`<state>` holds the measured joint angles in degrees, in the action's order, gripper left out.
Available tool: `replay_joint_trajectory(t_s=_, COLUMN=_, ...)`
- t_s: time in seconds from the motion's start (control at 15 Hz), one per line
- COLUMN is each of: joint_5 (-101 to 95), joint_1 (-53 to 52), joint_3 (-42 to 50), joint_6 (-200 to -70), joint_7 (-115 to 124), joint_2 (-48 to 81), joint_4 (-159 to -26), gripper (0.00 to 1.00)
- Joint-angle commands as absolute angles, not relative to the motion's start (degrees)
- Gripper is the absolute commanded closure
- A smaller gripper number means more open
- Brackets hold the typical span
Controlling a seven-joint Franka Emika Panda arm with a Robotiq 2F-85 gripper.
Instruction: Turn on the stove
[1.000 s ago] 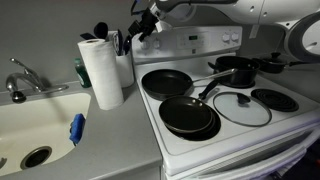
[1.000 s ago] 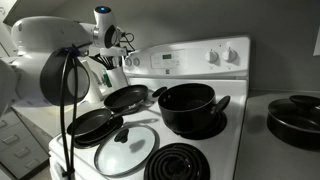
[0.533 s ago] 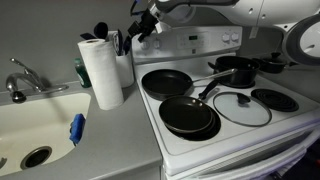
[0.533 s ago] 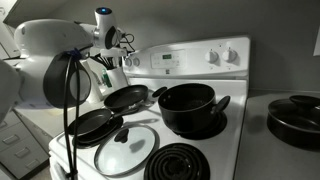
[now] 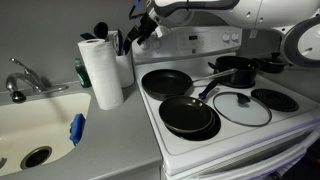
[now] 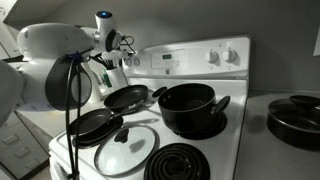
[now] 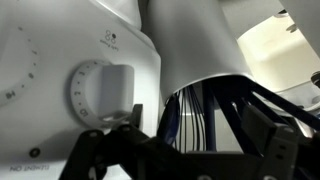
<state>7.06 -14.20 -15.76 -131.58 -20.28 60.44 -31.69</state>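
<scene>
In the wrist view the claw (image 7: pixel 185 150) is blurring into dark shapes and running off the bottom edge, so how wide it is standing cannot be read. The markings left of the knob (image 7: pixel 100 95) are smearing too. In both exterior views the claw is showing too small to judge. In the second the arm's white body (image 6: pixel 45 65) is hiding the sink, and the bottom edge is cutting the near coil burner (image 6: pixel 190 163).
</scene>
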Motion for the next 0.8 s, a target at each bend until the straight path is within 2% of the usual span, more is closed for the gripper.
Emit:
replay_joint_trajectory(t_s=0.0, joint_5=6.51, joint_1=-14.62, joint_3=-15.61, joint_6=-131.81, joint_7=-21.93, joint_2=62.2, joint_4=-29.81, gripper=0.0)
replay_joint_trajectory(t_s=0.73, joint_5=5.57, joint_1=-14.73, joint_3=-15.26, joint_6=-129.83, joint_7=-21.2, joint_2=59.85, joint_4=-28.51, gripper=0.0)
